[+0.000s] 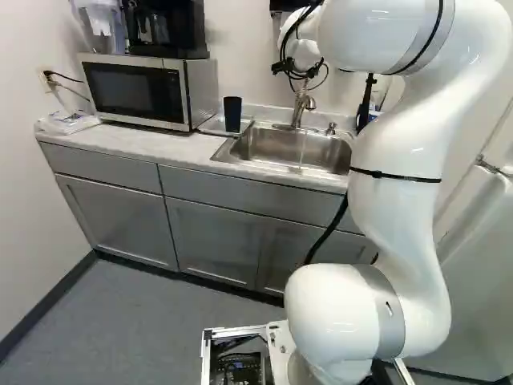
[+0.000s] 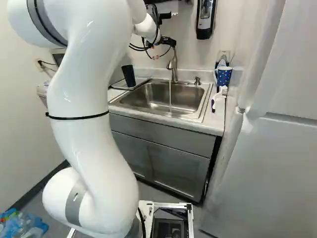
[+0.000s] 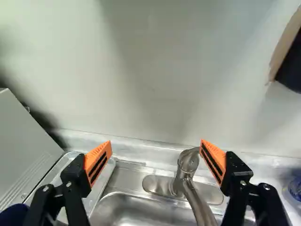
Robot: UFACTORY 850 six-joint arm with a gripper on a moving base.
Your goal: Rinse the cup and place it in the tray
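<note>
Microwave (image 1: 132, 90) first, at the left of the left base view, with a black coffee maker (image 1: 167, 30) on top. Just beside it the dark cup (image 1: 232, 115) stands in the shallow tray (image 1: 212, 126). In the wrist view the cup's dark edge shows outside the finger on the microwave's side. The gripper (image 2: 161, 45) has its fingers spread wide, orange pads (image 3: 98, 162) well apart. The faucet (image 3: 187, 172) rises between the fingers' lines, nearer the far finger, in the way over the sink (image 2: 158, 99), its water running. Next come the soap pump (image 2: 196, 80), a spotted blue mug (image 2: 224, 76), a white-bristled brush (image 2: 217, 97) and the fridge (image 2: 267, 158)
</note>
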